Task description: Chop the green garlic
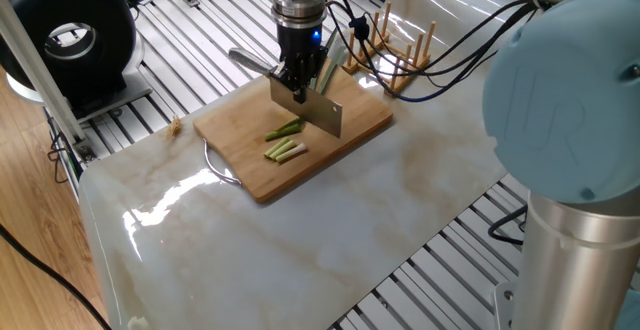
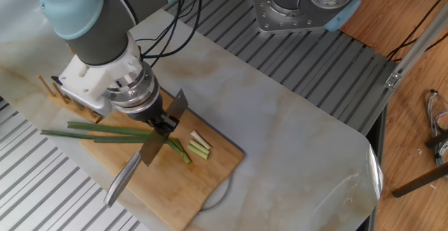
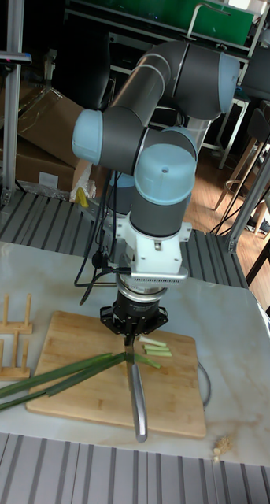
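The tool (image 2: 162, 124) is clamped on a knife (image 2: 159, 137), gripping it by the blade, so the flat blade hangs edge-down and the handle (image 3: 138, 402) sticks out toward the board's free edge. Held this way, the blade crosses the garlic (image 2: 105, 131) roughly at right angles, which suits a straight downward chop. In the tall view the blade stands across the stalks, just short of their ends, near the middle of the board (image 1: 350, 130); whether the edge touches the wood cannot be told.

The long stalks lie flat on the board, their dark leaves running off its edge past the peg rack (image 3: 10, 337), so only the lighter green end sits under the knife. Just beyond the blade lie the cut pieces (image 1: 284, 149), short pale sticks side by side, with greener stalk ends beside them, reaching up to the blade.

The board rests on the marble table (image 1: 400, 200), a wire loop (image 1: 218, 168) showing at one side. My judgement: chopping is partway, most of the stalk uncut.
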